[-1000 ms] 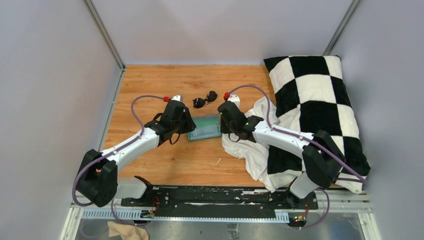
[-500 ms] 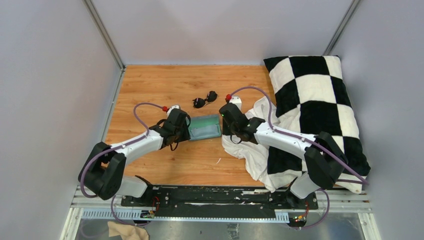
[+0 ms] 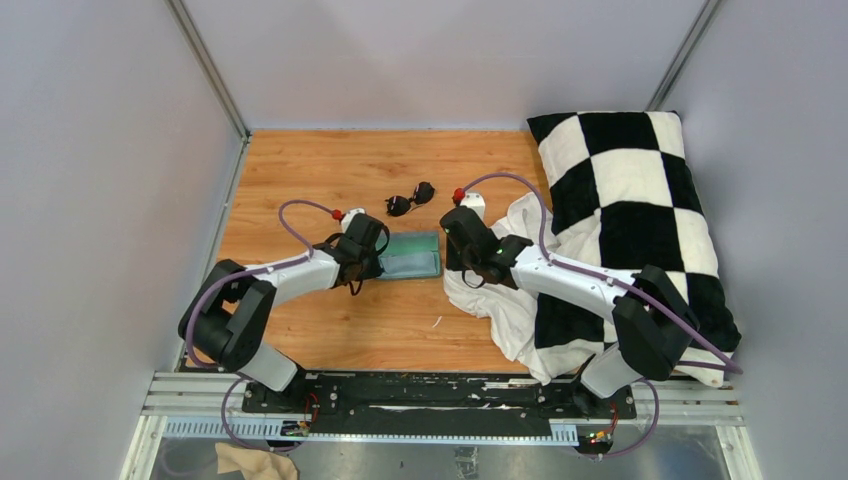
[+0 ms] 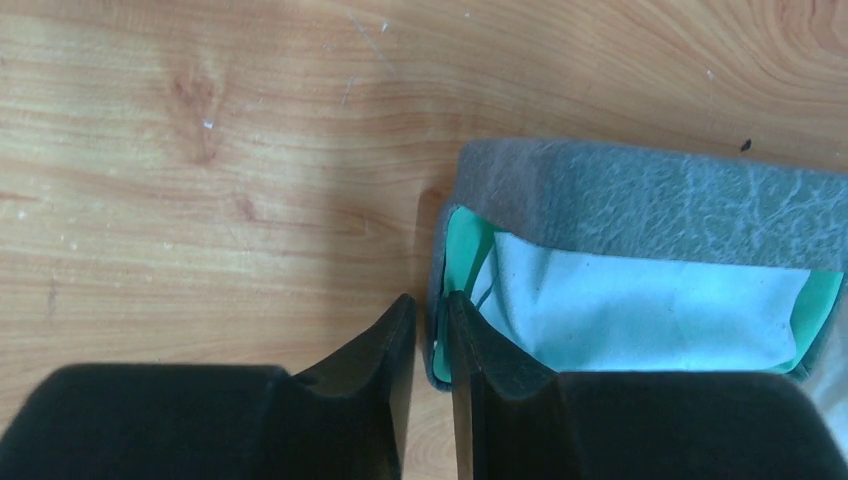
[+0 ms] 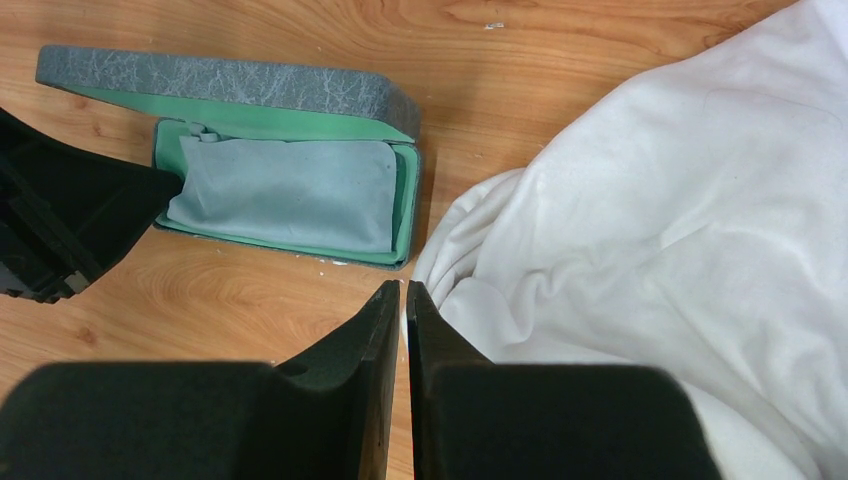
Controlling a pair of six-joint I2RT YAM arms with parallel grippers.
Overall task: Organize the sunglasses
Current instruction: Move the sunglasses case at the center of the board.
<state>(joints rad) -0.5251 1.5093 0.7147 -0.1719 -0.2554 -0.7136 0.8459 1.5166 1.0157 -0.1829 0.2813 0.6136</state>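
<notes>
The left hand (image 4: 430, 305) is closing on the end wall of the open grey-blue case (image 4: 640, 190). The right hand (image 5: 402, 292) is held empty with its fingers together, between the case and the white cloth (image 5: 650, 200). Beyond the case, the sunglasses (image 3: 410, 201) are laid crosswise on the worktop (image 3: 320, 170), and are judged slightly nearer the free right hand.

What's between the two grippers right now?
The open grey-blue case, with a pale cloth inside, lies between the left gripper and the right gripper, clearest in the top view. The sunglasses lie beyond it.
</notes>
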